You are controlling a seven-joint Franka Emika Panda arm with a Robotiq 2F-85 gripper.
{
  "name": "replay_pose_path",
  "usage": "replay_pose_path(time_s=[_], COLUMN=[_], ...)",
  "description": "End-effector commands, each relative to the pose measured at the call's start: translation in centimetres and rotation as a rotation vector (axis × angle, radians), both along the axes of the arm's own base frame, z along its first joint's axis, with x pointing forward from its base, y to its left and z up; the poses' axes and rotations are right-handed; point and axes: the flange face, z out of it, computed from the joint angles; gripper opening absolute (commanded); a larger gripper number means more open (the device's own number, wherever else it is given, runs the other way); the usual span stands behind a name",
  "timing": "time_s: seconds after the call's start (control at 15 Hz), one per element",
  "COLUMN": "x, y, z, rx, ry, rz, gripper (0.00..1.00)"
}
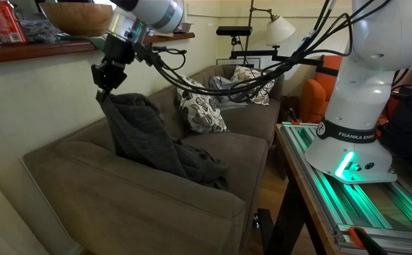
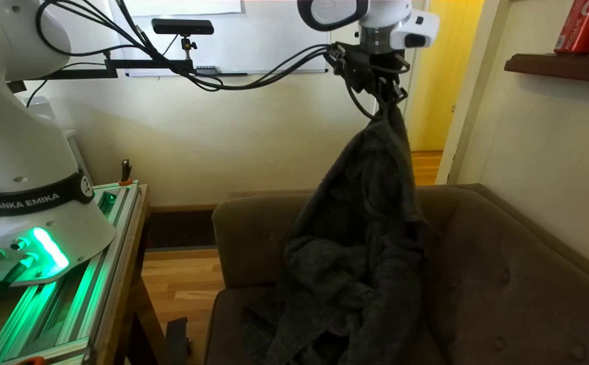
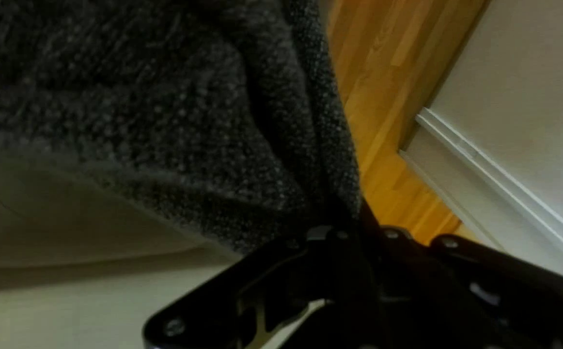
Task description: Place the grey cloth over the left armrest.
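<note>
Pinched in the tool point(image 2: 389, 103), a gathered end of the grey cloth point(image 2: 360, 203) hangs high, the fabric falling beneath the tool to a bunched heap on the sofa seat point(image 1: 241, 148). The left armrest point(image 1: 138, 196), also lower than the tool, has its top still to be covered. A clean placement likely calls for carrying the pinched end outward past the armrest, then down its outer side before release; let go early, the heap's weight could drag it back.
</note>
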Motion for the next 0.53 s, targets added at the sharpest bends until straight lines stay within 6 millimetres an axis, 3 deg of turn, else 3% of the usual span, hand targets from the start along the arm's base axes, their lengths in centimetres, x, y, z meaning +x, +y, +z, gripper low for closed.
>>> replay_pose_path(time_s=[0.0, 0.2, 0.47], x=[-2.6, -3.9, -5.6], y=[4.0, 8.9, 16.9], z=[7.8, 13.8, 19.9], rx=[-0.035, -0.071, -0.111], ry=[-0.137, -0.229, -0.309], rz=[0.147, 0.293, 0.494], gripper=[0.01, 0.01, 0.01])
